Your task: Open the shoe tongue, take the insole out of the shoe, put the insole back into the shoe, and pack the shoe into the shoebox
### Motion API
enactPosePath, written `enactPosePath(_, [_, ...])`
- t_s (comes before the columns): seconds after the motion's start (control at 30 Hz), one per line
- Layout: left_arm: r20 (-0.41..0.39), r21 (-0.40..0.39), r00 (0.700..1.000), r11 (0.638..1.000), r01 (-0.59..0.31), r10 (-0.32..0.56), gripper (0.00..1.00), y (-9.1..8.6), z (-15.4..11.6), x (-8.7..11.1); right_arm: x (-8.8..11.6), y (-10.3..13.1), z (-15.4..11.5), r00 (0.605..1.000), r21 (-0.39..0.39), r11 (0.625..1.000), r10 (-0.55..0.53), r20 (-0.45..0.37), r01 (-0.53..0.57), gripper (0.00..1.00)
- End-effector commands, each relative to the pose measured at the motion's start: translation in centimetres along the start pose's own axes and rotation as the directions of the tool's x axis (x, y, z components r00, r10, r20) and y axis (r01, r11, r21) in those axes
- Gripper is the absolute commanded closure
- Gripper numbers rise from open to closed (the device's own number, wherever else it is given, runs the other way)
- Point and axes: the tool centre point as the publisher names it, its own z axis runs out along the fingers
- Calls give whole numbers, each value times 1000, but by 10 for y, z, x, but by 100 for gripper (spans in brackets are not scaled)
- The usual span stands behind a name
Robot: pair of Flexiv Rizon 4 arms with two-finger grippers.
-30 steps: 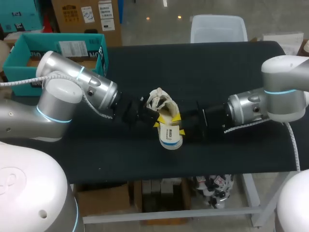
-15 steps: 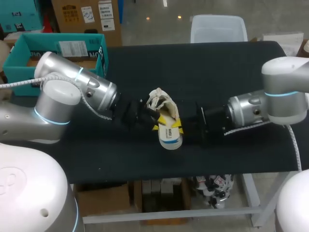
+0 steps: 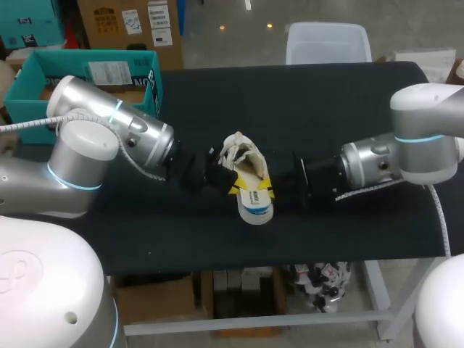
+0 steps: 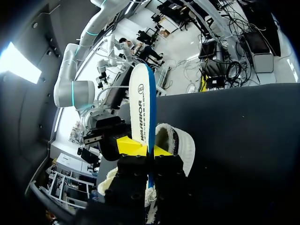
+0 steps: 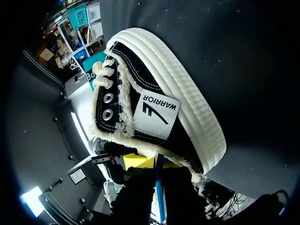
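A black canvas shoe (image 3: 241, 158) with a white rubber sole and fuzzy lining lies mid-table, its heel toward the front edge. The white insole (image 3: 254, 206) with a blue rim sticks out of the heel opening. My left gripper (image 3: 233, 189) comes in from the left and is shut on the insole (image 4: 142, 110), which stands up between its yellow tips (image 4: 130, 146). My right gripper (image 3: 267, 187) meets it from the right, also shut on the insole, whose blue rim (image 5: 160, 187) runs between its fingers (image 5: 137, 162). The shoe (image 5: 154, 108) lies just ahead of them. The teal shoebox (image 3: 85, 76) stands at the back left.
Bare black table (image 3: 348, 116) stretches behind and to the right of the shoe. The shoebox sits close behind my left arm (image 3: 109, 134). A strip of table (image 3: 181, 232) runs between the insole's tip and the front edge.
My right gripper's fingers, spread a second ago, have closed onto the insole. The left gripper shifted slightly along the insole's left side. The shoe has barely moved.
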Motion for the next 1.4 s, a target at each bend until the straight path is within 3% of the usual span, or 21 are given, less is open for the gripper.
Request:
enactPosePath(0.03, [0, 6, 1000, 1000, 11, -11, 100, 14, 5, -1, 2, 17, 3, 1000, 29, 1000, 5, 1, -5, 100])
enactPosePath(0.33, [2, -1, 999, 999, 40, -40, 100, 26, 6, 0, 5, 20, 3, 1000, 30, 999, 12, 4, -12, 100])
enactPosePath(0.37, [3, 0, 999, 999, 40, -40, 100, 25, 6, 1, 6, 18, 3, 1000, 27, 1000, 11, 2, -11, 90])
enactPosePath(0.4, [4, 1, 999, 999, 39, -39, 100, 25, 5, 1, 6, 16, 2, 1000, 22, 1000, 9, 0, -9, 71])
enactPosePath(0.47, [7, 1, 999, 999, 38, -38, 100, 23, 5, 1, 6, 10, 0, 1000, 17, 1000, 4, -2, -4, 64])
enactPosePath(0.77, [16, -3, 999, 999, 33, -33, 100, 16, 2, 1, 1, -11, -6, 1000, -13, 1000, -8, -10, 8, 69])
enactPosePath(0.83, [19, -4, 999, 999, 32, -32, 100, 15, 2, 1, 0, -13, -7, 1000, -15, 1000, -9, -13, 9, 75])
enactPosePath(0.93, [20, -6, 999, 999, 31, -31, 100, 13, 2, 1, 0, -14, -5, 1000, -12, 1000, -14, -16, 14, 100])
enactPosePath(1.07, [13, -8, 999, 999, 35, -35, 100, 10, 3, 1, 0, -13, -2, 1000, 4, 1000, -19, -13, 19, 100])
enactPosePath(1.1, [4, -9, 1000, 1000, 27, -27, 63, 7, 2, 1, 0, -12, -1, 1000, 6, 1000, -19, -13, 19, 100])
enactPosePath(1.13, [1, -8, 1000, 1000, 18, -18, 53, 4, 2, 1, 0, -12, -1, 1000, 8, 1000, -20, -12, 20, 100])
enactPosePath(1.17, [2, -4, 1000, 1000, 11, -11, 52, 1, 1, 0, 0, -12, -1, 1000, 9, 1000, -20, -11, 20, 100])
enactPosePath(1.23, [1, -2, 1000, 1000, -7, 7, 62, -6, -1, 0, 0, -11, -1, 1000, 11, 1000, -21, -10, 21, 100])
enactPosePath(1.27, [4, 5, 1000, 1000, -12, 12, 81, -8, -2, -1, 0, -11, -1, 1000, 12, 1000, -21, -10, 22, 100])
enactPosePath(1.37, [4, 9, 1000, 1000, -23, 23, 100, -13, -3, -1, 0, -10, 0, 1000, 15, 1000, -22, -8, 22, 100])
enactPosePath(1.4, [2, 9, 1000, 1000, -28, 28, 100, -14, -2, -1, 0, -9, 0, 1000, 15, 1000, -22, -7, 22, 100])
